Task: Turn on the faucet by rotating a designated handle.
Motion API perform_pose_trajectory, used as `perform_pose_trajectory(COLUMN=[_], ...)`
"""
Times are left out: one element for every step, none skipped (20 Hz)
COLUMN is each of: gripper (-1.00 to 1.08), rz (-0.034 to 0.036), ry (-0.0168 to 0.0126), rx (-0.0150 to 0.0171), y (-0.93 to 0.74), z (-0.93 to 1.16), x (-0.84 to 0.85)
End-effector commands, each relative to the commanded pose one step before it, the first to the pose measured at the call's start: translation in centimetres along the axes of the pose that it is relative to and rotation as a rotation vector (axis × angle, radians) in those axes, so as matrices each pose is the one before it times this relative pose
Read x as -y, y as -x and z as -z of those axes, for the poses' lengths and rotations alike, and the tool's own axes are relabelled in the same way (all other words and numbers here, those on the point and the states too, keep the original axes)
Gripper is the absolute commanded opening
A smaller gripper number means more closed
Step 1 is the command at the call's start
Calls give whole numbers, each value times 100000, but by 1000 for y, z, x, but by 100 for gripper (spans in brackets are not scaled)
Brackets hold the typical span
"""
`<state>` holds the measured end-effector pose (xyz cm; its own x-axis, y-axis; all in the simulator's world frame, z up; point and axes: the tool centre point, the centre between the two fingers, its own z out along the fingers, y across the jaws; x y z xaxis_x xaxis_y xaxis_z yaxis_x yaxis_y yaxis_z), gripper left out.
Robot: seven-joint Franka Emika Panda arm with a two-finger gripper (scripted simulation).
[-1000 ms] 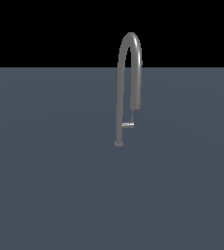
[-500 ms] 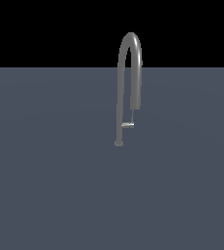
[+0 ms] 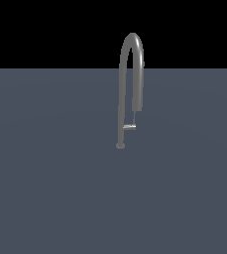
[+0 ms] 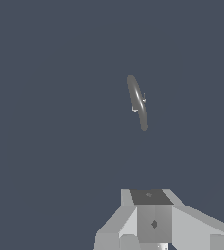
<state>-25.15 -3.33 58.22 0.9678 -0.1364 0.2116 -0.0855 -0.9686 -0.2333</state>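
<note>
The faucet [image 3: 131, 74] is a tall thin grey pipe with a gooseneck arch, standing on a small round foot on the dark grey floor. Its thicker spout end hangs down on the exterior view's right side of the arch. The handle [image 3: 130, 127] is a tiny light-silver lever, lying level just below the spout end. No arm shows in the exterior view. In the wrist view the faucet [image 4: 138, 102] appears from above as a narrow grey sliver, well apart from my gripper [image 4: 150, 196]. Only grey blocks of the gripper show at the frame edge, with nothing held.
A flat dark grey surface [image 3: 50, 188] spreads all around the faucet, with a black background [image 3: 45, 30] behind it. No other objects are in sight.
</note>
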Motion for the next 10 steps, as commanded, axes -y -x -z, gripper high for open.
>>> perform_pose_trajectory(gripper=[-100, -100, -100, -100, -100, -100, -100, -100, -100, -100], rz=[-2707, -1164, -1200, -1237, -1275, -1316, -1359, -1403, -1448, -1496], ry=[-6413, -2671, -2710, -2742, -2770, -2793, -2809, -2821, -2826, -2827], rx=[-3174, -1016, -903, -789, -674, -558, -441, -325, -208, -92], y=[-287, -160, -178, -197, -217, -238, -259, -282, -306, -331], z=[1929, 722, 700, 677, 653, 628, 603, 577, 550, 523], x=[-449, -204, -220, -235, -250, -266, -281, -295, -310, -324])
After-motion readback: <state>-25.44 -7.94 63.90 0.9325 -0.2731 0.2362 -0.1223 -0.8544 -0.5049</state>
